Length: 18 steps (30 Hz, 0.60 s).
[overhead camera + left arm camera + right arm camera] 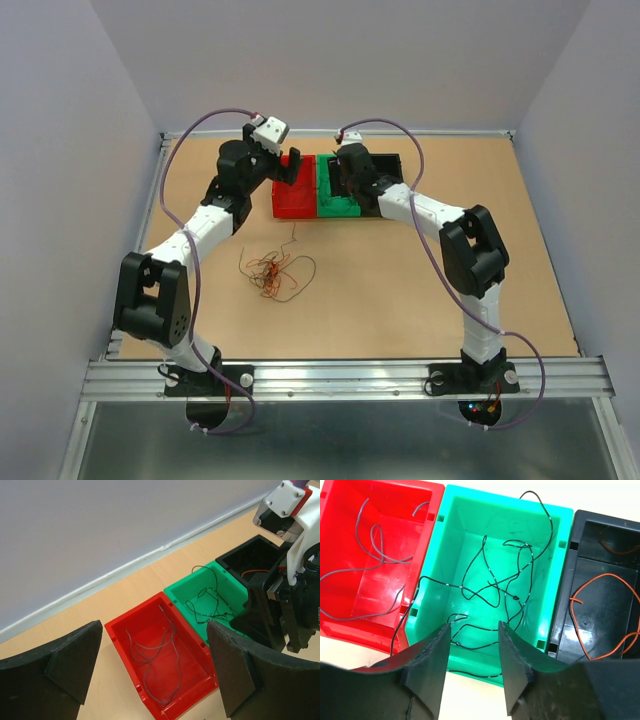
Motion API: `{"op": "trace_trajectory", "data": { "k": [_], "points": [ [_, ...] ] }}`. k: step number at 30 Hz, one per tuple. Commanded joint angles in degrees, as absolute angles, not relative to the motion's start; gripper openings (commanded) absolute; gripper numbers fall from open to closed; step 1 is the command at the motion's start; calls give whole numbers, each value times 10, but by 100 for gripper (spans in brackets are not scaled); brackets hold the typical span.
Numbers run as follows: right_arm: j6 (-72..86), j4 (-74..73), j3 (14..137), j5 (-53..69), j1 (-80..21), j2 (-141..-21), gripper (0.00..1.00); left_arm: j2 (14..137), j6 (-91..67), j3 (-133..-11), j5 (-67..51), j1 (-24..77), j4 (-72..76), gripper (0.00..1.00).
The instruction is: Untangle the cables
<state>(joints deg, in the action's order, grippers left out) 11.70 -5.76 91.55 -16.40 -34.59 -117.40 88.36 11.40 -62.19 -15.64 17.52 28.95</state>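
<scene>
Hovering right fingers (427, 670) — green bin (505, 492) (cables (516, 598))

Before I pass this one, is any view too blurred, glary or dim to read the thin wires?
Top external: even light, no glare, but the loose clump on the table is too small to separate strands. Left wrist: sharp on the red bin, its own fingers dark and soft. Right wrist: crisp; slight sheen on the plastic, yet the dark wire in the green bin reads clearly.
</scene>
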Motion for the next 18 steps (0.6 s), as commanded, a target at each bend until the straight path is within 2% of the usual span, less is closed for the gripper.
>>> {"op": "trace_trajectory", "data": {
  "k": [1,4,7,12,18],
  "points": [
    [107,-30,936,-147,-348,-1169,49,913,113,-672,-191,174,258,98],
    [109,-26,919,-131,-348,-1149,51,929,107,-689,-174,175,244,97],
    [105,-18,885,-66,-349,-1122,62,926,102,-692,-140,171,244,98],
    [98,-5,828,-34,-358,-1081,63,914,54,-686,-155,136,263,98],
    [91,-4,818,-6,-373,-1067,63,895,28,-678,-178,107,276,98]
  ]
}}
